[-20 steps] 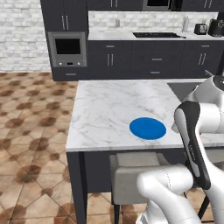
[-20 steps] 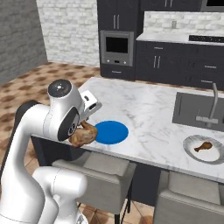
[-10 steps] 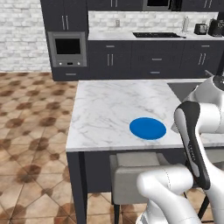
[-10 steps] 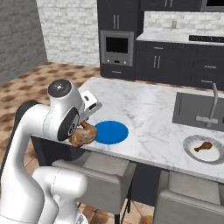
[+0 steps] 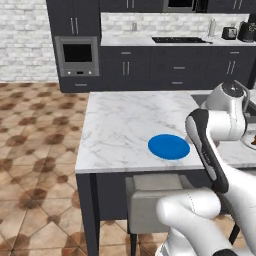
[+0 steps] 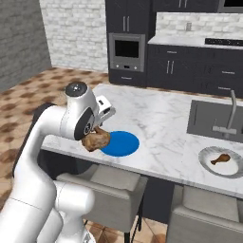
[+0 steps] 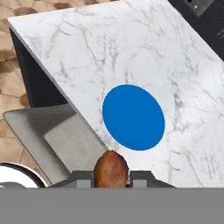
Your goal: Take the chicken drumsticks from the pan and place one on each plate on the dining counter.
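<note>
One drumstick (image 6: 96,140) sits in my jaws (image 7: 112,178), though my hand camera shows just its rounded brown end between the fingertips, and the arm hides the jaws from the left camera. They are closed narrowly on it, above the tabletop (image 6: 156,118) edge, just beside the blue plate (image 6: 119,143). A second drumstick (image 6: 220,159) lies on the grey-white plate (image 6: 209,166) near the sink (image 6: 209,121).

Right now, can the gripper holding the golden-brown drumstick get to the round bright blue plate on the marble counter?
Probably yes. The gripper holds the golden-brown drumstick just off the near edge of the round bright blue plate, whose top is bare, and nothing stands between them on the white marble counter.
</note>
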Available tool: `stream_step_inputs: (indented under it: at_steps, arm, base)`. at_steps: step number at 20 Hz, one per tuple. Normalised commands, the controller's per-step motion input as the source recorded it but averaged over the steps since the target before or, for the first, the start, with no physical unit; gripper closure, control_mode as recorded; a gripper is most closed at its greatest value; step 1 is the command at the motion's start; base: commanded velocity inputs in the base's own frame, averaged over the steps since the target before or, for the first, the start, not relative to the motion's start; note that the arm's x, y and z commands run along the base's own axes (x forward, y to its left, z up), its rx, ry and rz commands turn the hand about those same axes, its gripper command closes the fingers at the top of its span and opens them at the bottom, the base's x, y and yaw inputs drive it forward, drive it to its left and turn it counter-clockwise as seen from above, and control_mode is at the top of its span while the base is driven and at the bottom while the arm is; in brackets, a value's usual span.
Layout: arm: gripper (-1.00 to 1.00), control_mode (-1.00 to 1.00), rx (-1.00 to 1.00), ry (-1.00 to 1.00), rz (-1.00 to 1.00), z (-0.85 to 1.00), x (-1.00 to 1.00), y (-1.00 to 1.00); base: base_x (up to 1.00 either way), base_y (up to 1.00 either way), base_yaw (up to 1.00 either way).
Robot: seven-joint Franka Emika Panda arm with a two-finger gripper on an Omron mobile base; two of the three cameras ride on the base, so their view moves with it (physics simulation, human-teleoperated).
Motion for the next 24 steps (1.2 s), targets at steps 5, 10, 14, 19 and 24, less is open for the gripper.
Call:
stream_step_inputs:
  at_steps: [5,10,14,19,24]
  arm:
    - [1.0,-1.0,0.0,0.0,0.0,-0.24,0.84,0.0]
    - [1.0,-1.0,0.0,0.0,0.0,-0.39,0.57,0.0]
    - [1.0,-1.0,0.0,0.0,0.0,-0.54,0.54,0.0]
    - [1.0,-1.0,0.0,0.0,0.0,-0.41,0.5,0.0]
    - [1.0,-1.0,0.0,0.0,0.0,-0.31,0.34,-0.06]
  base:
    - [0.0,0.0,0.0]
    - [0.0,0.0,0.0]
    - [0.0,0.0,0.0]
    - [0.0,0.0,0.0]
    - [0.0,0.0,0.0]
